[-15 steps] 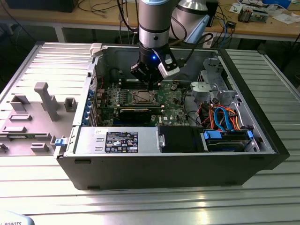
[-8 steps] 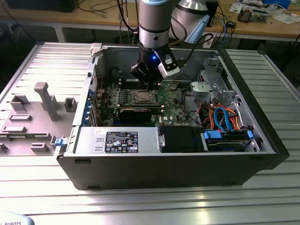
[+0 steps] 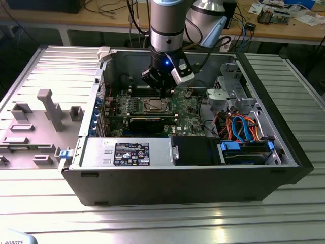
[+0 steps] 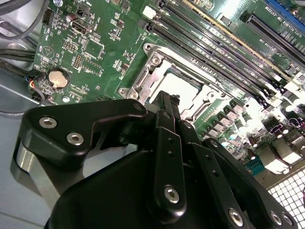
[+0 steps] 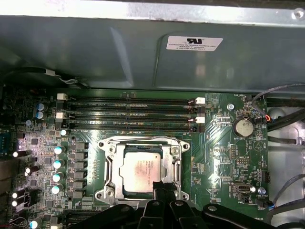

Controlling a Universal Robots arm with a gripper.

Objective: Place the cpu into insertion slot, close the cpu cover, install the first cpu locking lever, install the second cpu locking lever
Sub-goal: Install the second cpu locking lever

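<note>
The cpu lies flat in the insertion slot on the green board, silvery top up. The cpu cover is folded down over it, its metal frame around the chip's edges. In the second wrist view the cpu and the cpu cover sit just past the fingertips. My gripper hangs close above the socket's edge, fingers together with nothing between them. In the exterior view my gripper reaches down into the open computer case, just behind the socket. I cannot tell the locking levers apart from the frame.
Long memory slots run beside the socket, and a coin battery sits near them. A black expansion card lies in front of the socket. A drive cage with blue and orange cables is at the exterior view's right. Case walls surround the board.
</note>
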